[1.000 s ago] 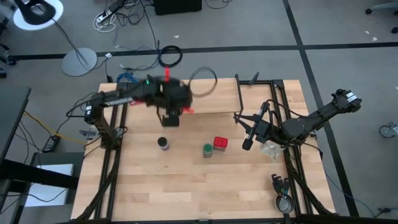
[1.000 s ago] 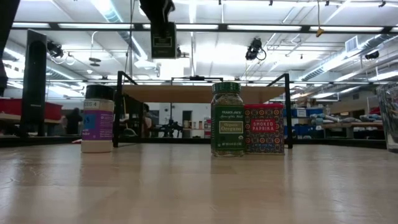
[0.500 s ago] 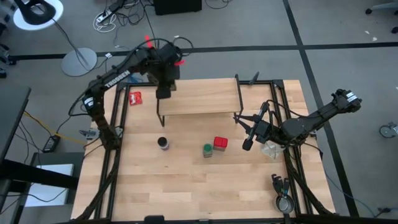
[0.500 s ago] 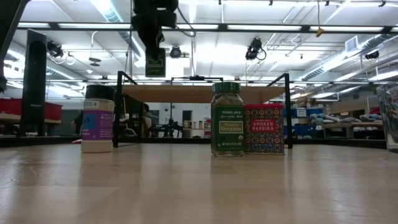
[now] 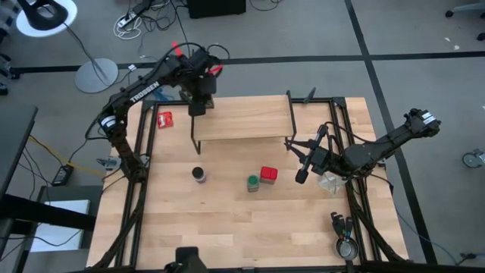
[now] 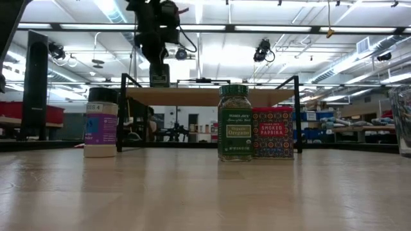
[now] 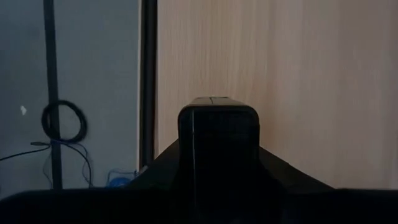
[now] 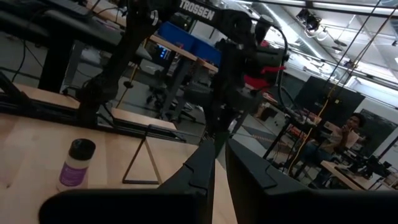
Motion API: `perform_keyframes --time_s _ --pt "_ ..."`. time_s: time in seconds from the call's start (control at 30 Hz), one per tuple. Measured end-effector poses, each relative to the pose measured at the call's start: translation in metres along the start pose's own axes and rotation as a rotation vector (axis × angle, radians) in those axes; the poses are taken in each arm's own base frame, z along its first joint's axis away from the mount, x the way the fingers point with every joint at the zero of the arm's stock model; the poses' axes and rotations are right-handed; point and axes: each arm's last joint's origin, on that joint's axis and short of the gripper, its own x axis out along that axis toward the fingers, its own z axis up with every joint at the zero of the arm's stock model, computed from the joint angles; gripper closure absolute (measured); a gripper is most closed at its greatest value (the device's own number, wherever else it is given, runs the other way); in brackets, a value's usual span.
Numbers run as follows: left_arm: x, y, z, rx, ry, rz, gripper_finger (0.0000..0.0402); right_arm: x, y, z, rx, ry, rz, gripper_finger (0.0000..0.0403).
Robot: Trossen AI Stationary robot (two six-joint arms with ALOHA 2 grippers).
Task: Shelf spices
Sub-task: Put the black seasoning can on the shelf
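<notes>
While three spices stand untouched on the near part of the table [image 5: 227, 220], the work is at the far side. Nearest are the black-capped jar [image 5: 198, 174], the green jar [image 5: 253, 183] and, just beside it, the red tin [image 5: 268, 174]; in the low view they line up in front of the shelf [image 5: 242, 119]. The right gripper [image 5: 300, 176] waits high near the table's right rail, its fingers together and empty. Farther off, the left gripper [image 5: 197, 106] hangs over the shelf's left end, its fingers clamped on the dark olive tin [image 6: 158, 75], which the low view shows just above the plank and seemingly not yet resting on it. The risk lies in that placement: the tin sits close to the plank's left edge, so letting go early or off-centre could tip it off the end, toward the flat red packet [image 5: 164, 118] on the table. A hard descent could also jolt the light rack on its thin legs.
</notes>
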Motion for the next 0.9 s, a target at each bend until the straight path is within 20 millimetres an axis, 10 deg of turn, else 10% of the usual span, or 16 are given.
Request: perform_keyframes --time_s 0.9 --pt "0.019 0.004 -0.009 -0.054 0.029 -0.010 0.0237 0.000 0.000 0.000 -0.001 0.001 0.000 0.0364"
